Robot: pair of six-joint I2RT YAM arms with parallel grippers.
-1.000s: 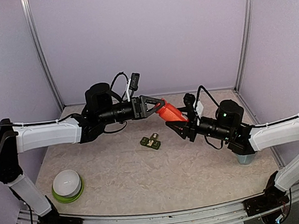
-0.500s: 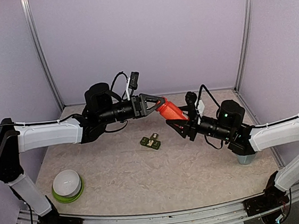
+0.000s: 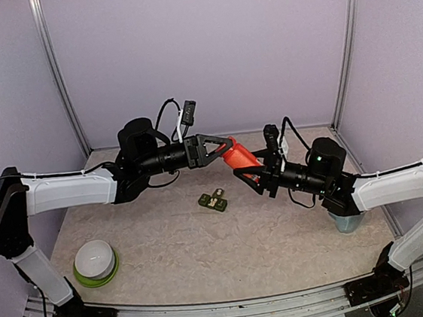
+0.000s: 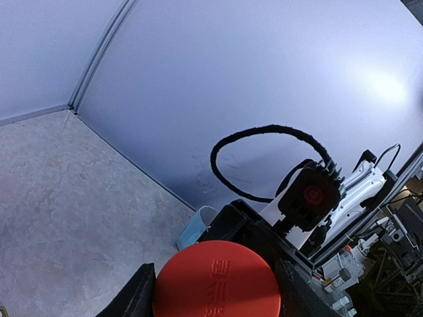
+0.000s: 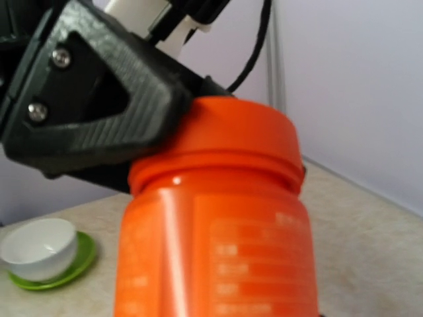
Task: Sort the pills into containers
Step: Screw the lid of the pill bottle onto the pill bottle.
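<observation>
Robot lab cell, plain lilac walls (image 3: 200,46), aluminium frame posts (image 3: 59,76)

Orange bottle (image 5: 211,224) cut off by right wrist view's bottom edge, label print blurred, contents of dark green compartment strip (image 3: 213,201) mid-frame too small to tell, pale blue cup (image 3: 347,222) lower right mostly hidden behind right arm (image 3: 396,184)

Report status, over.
Both shut on orange bottle, midair: left gripper on cap, right gripper on body. Containers on table, untouched. Nothing in the way.
</observation>
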